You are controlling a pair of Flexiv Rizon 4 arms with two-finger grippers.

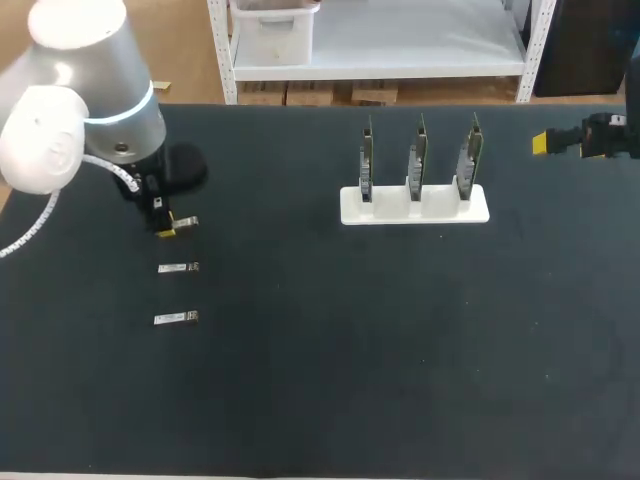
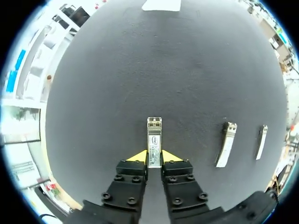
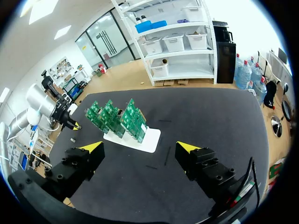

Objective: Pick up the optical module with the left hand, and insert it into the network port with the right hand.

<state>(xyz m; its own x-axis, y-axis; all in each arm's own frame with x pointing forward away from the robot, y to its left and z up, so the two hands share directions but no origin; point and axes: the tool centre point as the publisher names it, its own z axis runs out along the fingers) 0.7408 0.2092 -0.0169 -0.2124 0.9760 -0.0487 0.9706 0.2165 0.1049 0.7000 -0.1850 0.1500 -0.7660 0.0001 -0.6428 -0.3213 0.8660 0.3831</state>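
A silver optical module (image 2: 154,140) lies on the black mat, and my left gripper (image 2: 154,156) is shut on its rear end, a yellow tip pressed to each side. From the head view this module (image 1: 186,222) sits at the far left under my left gripper (image 1: 165,229). Two more modules (image 1: 178,268) (image 1: 176,318) lie in a column nearer the front, beside the held one (image 2: 226,143) (image 2: 261,142). Three green network boards (image 1: 417,158) stand upright in a white stand (image 1: 414,208) right of centre. My right gripper (image 1: 545,142) hangs open at the far right edge, well clear of the boards (image 3: 117,116).
The white stand (image 3: 135,140) lies ahead of my right gripper (image 3: 140,147), with bare black mat (image 1: 330,350) between them. My left arm (image 3: 46,105) shows beyond the boards in the right wrist view.
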